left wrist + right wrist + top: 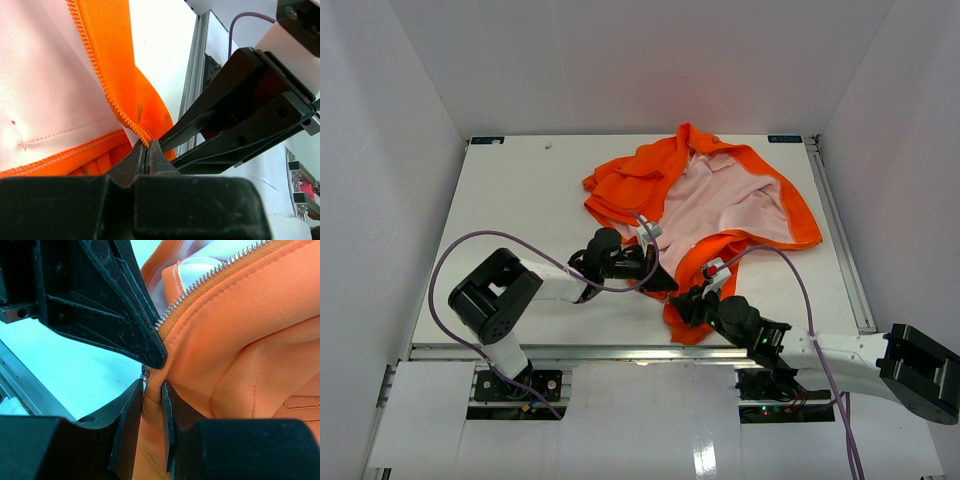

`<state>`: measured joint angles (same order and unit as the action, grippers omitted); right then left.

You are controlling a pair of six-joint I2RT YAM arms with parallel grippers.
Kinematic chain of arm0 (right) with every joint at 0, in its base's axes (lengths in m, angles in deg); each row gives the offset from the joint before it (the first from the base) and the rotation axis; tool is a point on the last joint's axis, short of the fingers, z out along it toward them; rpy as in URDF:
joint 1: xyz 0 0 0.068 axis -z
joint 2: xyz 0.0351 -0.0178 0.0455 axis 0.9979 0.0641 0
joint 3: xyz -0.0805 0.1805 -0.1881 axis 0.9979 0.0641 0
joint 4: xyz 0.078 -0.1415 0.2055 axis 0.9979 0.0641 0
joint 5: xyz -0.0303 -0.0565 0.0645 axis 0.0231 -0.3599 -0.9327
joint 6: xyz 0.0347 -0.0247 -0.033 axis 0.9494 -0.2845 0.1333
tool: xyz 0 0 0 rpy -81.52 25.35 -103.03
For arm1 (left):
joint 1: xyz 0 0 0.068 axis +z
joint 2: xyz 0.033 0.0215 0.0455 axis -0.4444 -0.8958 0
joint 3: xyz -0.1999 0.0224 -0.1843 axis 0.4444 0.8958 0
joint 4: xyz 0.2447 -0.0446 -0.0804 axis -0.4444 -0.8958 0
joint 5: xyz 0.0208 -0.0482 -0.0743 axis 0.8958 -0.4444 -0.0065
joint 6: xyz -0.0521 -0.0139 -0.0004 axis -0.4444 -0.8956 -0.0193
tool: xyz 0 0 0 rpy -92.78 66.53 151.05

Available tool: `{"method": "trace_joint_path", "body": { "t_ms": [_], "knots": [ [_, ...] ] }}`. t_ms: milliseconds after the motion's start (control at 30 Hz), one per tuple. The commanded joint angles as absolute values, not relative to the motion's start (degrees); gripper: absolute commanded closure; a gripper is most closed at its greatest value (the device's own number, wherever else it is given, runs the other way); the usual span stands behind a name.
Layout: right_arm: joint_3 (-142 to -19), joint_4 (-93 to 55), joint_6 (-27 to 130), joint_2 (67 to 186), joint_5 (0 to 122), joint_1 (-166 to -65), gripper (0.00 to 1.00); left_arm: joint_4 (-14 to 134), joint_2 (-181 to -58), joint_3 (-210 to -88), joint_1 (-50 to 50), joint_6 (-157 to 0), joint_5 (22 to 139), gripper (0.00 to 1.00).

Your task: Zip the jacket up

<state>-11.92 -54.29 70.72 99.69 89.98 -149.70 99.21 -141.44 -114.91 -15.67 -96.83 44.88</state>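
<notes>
Top view: the jacket [720, 200] is being shown lying open on the desk [520, 200], right of centre. Left wrist: its zipper [100, 75] end is being pinched by the closed left end effector [147, 150]. Right wrist: its orange edge is being gripped by the right end effector [152, 395].

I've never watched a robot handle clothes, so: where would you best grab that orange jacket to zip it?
At the bottom end of each zipper row, by the hem, coming from the near edge of the table. The jacket lies open, lining up, and its two front edges run to that near hem, where the left gripper and right gripper pinch it.
</notes>
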Motion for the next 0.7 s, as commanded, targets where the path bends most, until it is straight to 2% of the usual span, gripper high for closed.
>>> {"method": "trace_joint_path", "body": {
  "t_ms": [0, 333, 500, 667],
  "knots": [
    [-14.0, -55.2, 70.1, 101.3, 89.1, -150.0, 0.74, 99.3, -137.9, -116.1, -16.1, -95.1, 46.6, 1.0],
    [-16.0, -52.1, 69.8, 103.3, 91.3, -150.0, 0.74, 96.7, -137.2, -116.8, -16.4, -94.2, 47.7, 1.0],
    [-18.0, -50.8, 69.7, 106.6, 91.4, -150.0, 0.92, 95.4, -136.2, -117.1, -16.5, -93.8, 48.4, 1.0],
    [-18.3, -52.9, 68.6, 109.5, 92.1, -150.0, 0.92, 92.4, -134.5, -118.2, -16.5, -92.9, 50.4, 0.99]
  ]
}}
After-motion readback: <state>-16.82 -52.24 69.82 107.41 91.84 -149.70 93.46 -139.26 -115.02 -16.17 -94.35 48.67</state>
